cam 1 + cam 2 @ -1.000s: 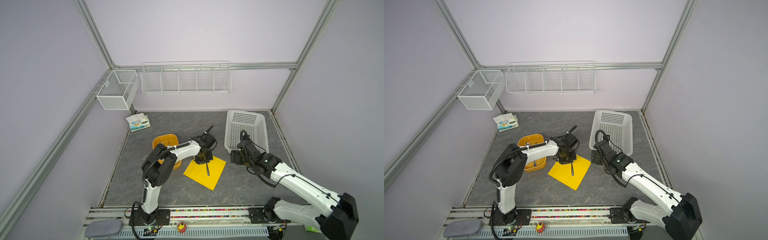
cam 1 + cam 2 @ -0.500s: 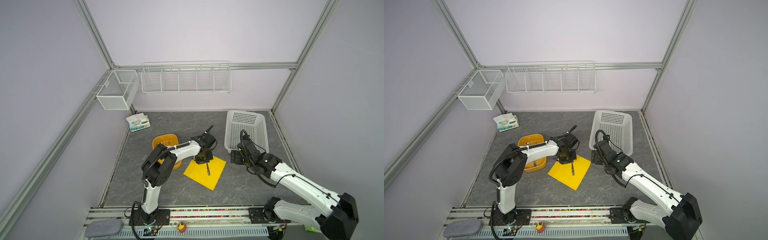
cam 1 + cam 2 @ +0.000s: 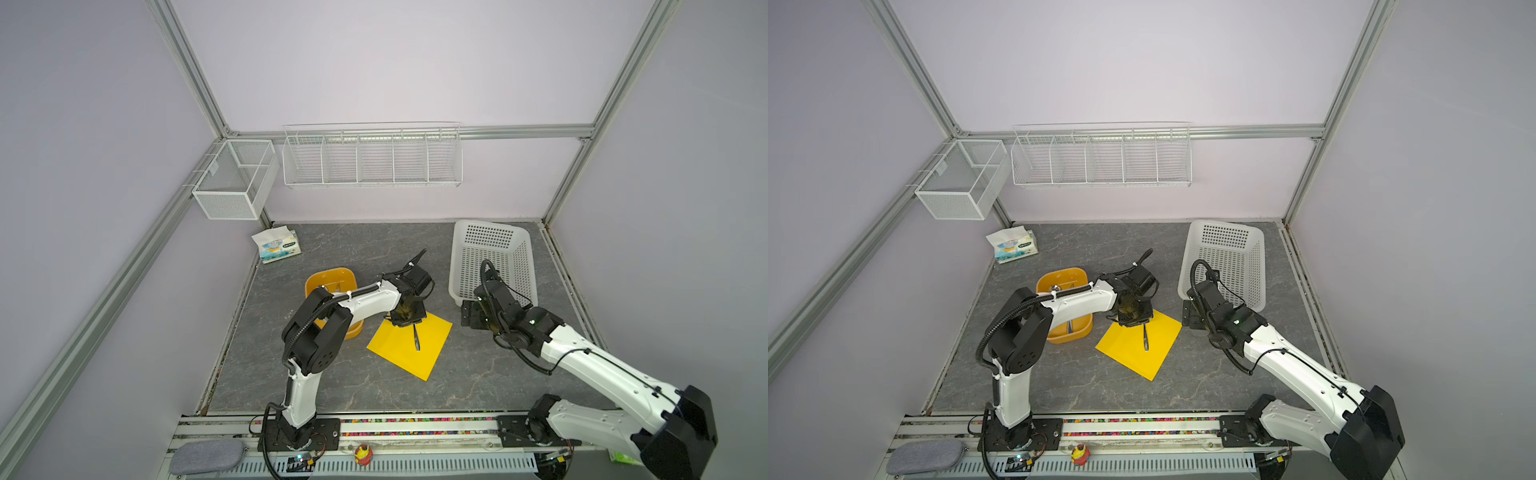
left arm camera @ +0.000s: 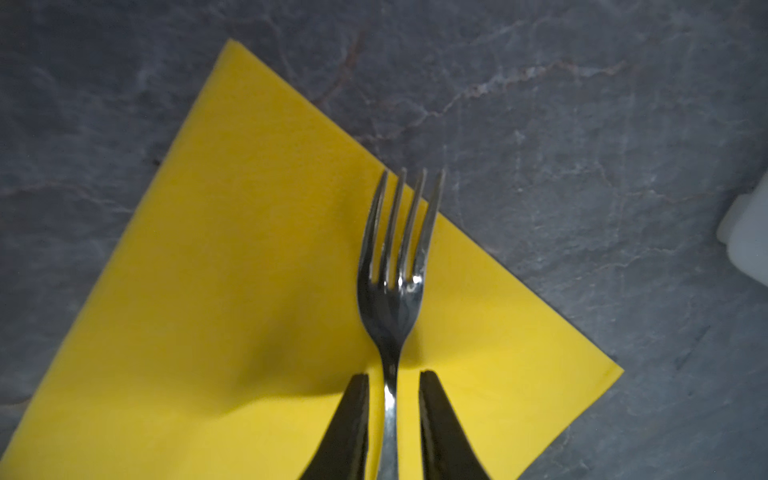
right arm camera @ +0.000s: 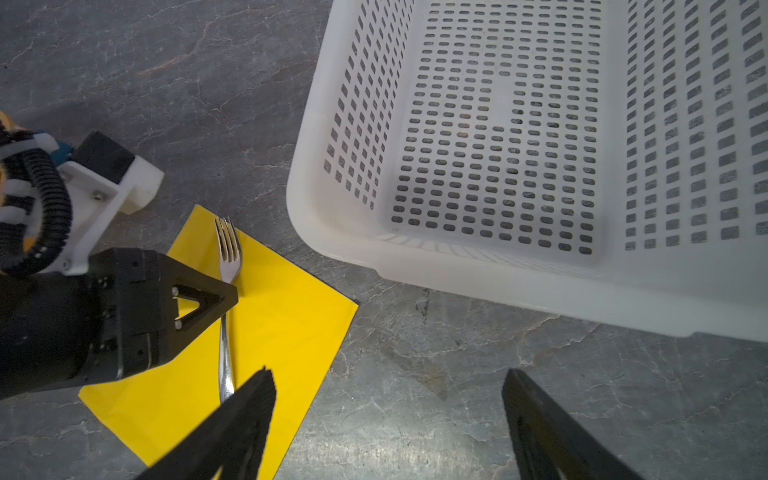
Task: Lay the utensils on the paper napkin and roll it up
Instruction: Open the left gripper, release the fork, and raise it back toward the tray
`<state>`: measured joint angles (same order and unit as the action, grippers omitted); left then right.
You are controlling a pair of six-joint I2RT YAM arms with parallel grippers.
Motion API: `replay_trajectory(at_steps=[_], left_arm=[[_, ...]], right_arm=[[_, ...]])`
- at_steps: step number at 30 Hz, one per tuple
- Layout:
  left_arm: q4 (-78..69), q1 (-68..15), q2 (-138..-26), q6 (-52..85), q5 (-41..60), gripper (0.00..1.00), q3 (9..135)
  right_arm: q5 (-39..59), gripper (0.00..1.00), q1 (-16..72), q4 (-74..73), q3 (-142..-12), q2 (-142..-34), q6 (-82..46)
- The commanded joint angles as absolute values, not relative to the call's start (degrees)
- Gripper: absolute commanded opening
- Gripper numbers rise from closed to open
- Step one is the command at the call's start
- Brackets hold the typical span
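Note:
The yellow paper napkin (image 3: 395, 353) (image 4: 232, 270) lies flat on the grey table. A silver fork (image 4: 392, 291) (image 3: 416, 340) (image 5: 227, 257) rests on it, tines just past the napkin's edge. My left gripper (image 4: 394, 376) (image 3: 1133, 322) is low over the napkin's far corner. Its jaws straddle the fork's handle with a thin gap on each side, so it is open. A second silver utensil (image 3: 1070, 328) lies in the orange tray. My right gripper (image 5: 388, 374) (image 3: 471, 318) hangs wide open and empty over bare table, between the napkin and the basket.
An orange-yellow tray (image 3: 328, 275) sits left of the napkin, partly under the left arm. A white perforated basket (image 3: 521, 266) (image 5: 457, 270) stands at the back right. At the back left is a tissue pack (image 3: 276, 247). Wire racks hang on the walls.
The left gripper's jaws have parted slightly off the fork's handle. Neither arm has visibly shifted, and the fork stays on the napkin.

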<state>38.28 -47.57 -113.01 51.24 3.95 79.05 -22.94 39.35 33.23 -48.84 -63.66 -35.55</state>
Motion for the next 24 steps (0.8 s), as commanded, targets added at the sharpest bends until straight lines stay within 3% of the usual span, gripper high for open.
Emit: replay_trajectory(at_steps=[1,7,12,18,24], left_arm=[[39.71,-47.31,-108.31,50.39,1.80,0.26,80.76],[40.54,-47.05,-98.58,49.78,-7.89,0.32,77.16],[46.16,-43.33,-93.77,47.27,-16.03,0.31,75.56],[47.92,-33.46,-88.87,42.15,-15.56,0.30,70.36],[45.57,-23.84,-85.92,39.15,-10.87,0.31,65.18]], right_arm=[[-23.77,0.89,38.93,33.96,-50.01,-62.70,-34.80],[-20.81,0.89,38.93,29.03,-47.55,-57.84,-34.33],[-8.11,0.89,38.58,16.04,-42.34,-53.09,-30.65],[5.10,0.89,38.70,15.28,-48.16,-61.36,-26.81],[6.88,0.89,41.19,16.00,-54.45,-70.20,-25.80]])
